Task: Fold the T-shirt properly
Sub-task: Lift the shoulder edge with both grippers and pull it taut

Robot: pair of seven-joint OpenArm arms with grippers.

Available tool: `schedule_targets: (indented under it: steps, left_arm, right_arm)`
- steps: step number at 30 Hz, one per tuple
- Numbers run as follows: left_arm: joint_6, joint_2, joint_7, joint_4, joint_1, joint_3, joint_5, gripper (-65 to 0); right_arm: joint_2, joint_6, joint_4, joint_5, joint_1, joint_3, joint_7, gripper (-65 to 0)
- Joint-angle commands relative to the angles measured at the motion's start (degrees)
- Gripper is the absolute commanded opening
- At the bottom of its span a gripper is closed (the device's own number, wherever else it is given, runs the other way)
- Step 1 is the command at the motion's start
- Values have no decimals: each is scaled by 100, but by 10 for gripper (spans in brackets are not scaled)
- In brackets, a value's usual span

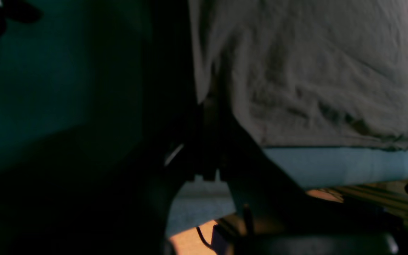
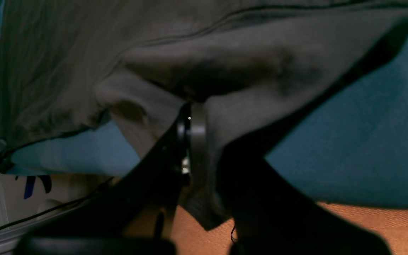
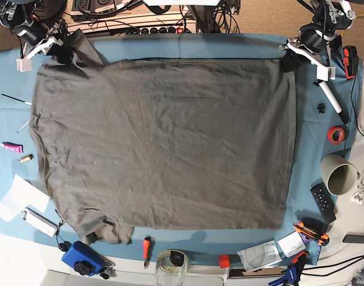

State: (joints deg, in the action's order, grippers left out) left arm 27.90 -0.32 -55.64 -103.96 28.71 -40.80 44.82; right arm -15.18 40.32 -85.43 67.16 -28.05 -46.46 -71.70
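Note:
The dark grey T-shirt (image 3: 164,143) lies spread flat and wrinkled over the teal tablecloth (image 3: 313,161). My left gripper (image 3: 288,61) sits at the shirt's far right corner in the base view. In the left wrist view its dark fingers (image 1: 205,117) are shut on the edge of the T-shirt (image 1: 313,71). At the far left corner is my right gripper (image 3: 61,52). The right wrist view shows that gripper (image 2: 190,115) shut, with T-shirt (image 2: 66,53) fabric bunched and pulled up around it.
Right of the shirt lie a white pen (image 3: 332,98), a red tape roll (image 3: 335,134), a grey cup (image 3: 339,174) and a remote (image 3: 323,201). Along the front edge are a blue device (image 3: 81,257), a screwdriver (image 3: 146,245) and a glass jar (image 3: 171,265). Cables run behind the table.

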Motion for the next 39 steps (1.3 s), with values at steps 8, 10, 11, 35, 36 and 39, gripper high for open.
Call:
schedule_targets:
  steps: [8,10,11,35,36,39]
  left_arm:
    - [-24,-275,-748,-26,83,-197,551,-650]
    - [-24,-273,-855,-57,85,-306,588,-650]
    - [-24,-273,-940,-61,83,-378,662,-650]
    - [70,-280,-1379,-240,859,-1268,1519,-650]
    - [96,-306,-1381,-240,859,-1351,1620,-650]
    - [308,-435,-1386,-240,859,-1410,1735,-650]
  right_arm:
    - [-216,-32,-42,616,-280,-815,-461,-650]
    - [-313,-32,-46,717,-413,-841,-483,-650]
    - [-345,-32,-44,752,-470,-841,-490,-650]
    - [-225,-32,-155,1749,-1287,-1158,-830,-650]
    - [-199,-32,-234,1749,-1285,-1246,-830,-650]
    - [-186,-32,-516,1746,-1239,-1432,-830,-650]
